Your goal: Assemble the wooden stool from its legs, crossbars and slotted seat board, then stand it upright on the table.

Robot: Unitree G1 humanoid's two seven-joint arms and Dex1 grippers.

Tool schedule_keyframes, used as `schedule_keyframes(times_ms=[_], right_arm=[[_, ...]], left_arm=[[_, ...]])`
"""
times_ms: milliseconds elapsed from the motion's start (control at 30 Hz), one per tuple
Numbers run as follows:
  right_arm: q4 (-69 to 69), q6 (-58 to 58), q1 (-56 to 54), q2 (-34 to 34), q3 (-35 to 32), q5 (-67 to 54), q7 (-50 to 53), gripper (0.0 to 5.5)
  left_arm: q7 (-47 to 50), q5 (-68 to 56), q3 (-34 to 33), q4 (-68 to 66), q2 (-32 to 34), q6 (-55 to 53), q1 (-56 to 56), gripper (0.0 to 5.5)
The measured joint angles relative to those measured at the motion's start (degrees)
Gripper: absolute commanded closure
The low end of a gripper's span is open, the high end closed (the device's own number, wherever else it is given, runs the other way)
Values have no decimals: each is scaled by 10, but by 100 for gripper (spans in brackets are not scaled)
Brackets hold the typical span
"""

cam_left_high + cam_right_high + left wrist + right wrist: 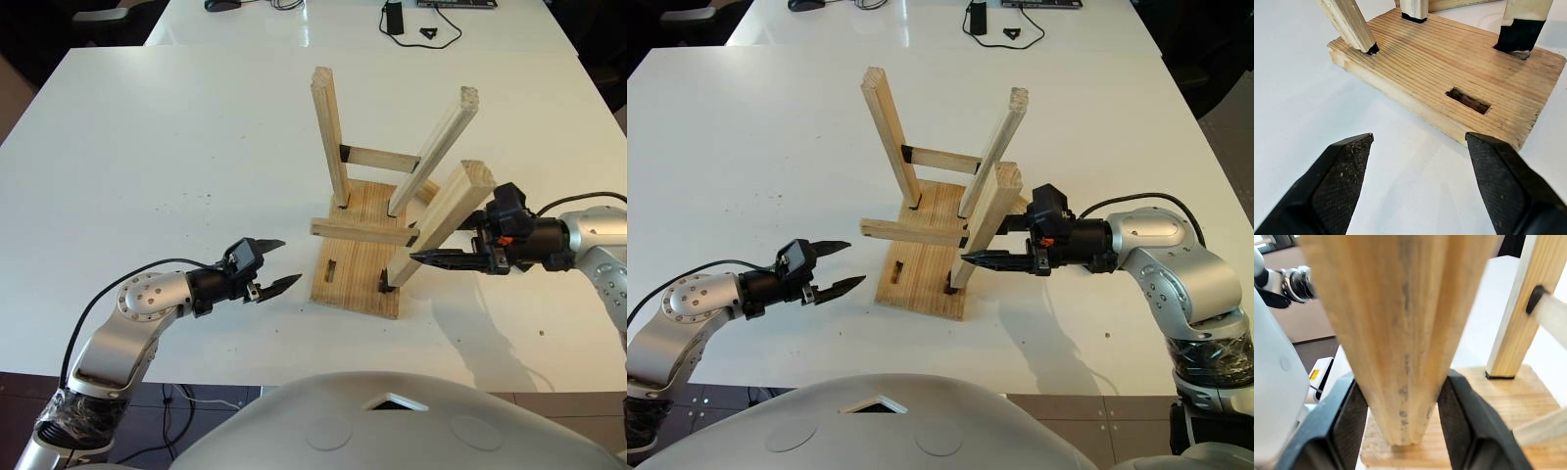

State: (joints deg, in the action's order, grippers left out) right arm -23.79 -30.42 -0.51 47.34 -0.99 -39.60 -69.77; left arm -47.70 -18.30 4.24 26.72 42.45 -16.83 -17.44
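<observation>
Head view: the stool stands upside down on the table [147, 147], its seat board [355, 282] lying flat. Three legs rise from the board; one crossbar joins the two far legs, and another juts from the nearest leg with its far end free. The right gripper [419, 257] reaches in from the right and meets the nearest leg [441, 220] about midway up, well above the board. The left gripper [290, 260] hovers off the board's left edge, near it but apart, with its jaws spread wide and nothing between them.

Left wrist view: two dark fingers [1344, 186] frame bare table, with the board's long edge just beyond them. This view shows an unfilled slot [1467, 100] in the board and the black-tipped leg ends seated in it.

Right wrist view: this view shows the grip up close. Both pads [1352, 416] press the leg's opposite faces, closed tight on it well above the board.
</observation>
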Motion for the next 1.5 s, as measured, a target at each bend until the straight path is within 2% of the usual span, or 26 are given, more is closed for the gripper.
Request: schedule_keyframes(times_ms=[533,933,1167,1500], right_arm=[[65,207,-14,0,81,123,14,351],[177,222,-136,-9,159,131,-23,351],[253,214,-224,-32,209,153,-58,351],[354,227,-300,-74,246,169,-100,351]], left_arm=[[-12,13,1,-23,0,2,13,202],[-15,25,27,-34,-3,2,37,202],[-11,38,42,-41,-10,1,49,202],[-11,46,47,-44,-26,1,51,202]])
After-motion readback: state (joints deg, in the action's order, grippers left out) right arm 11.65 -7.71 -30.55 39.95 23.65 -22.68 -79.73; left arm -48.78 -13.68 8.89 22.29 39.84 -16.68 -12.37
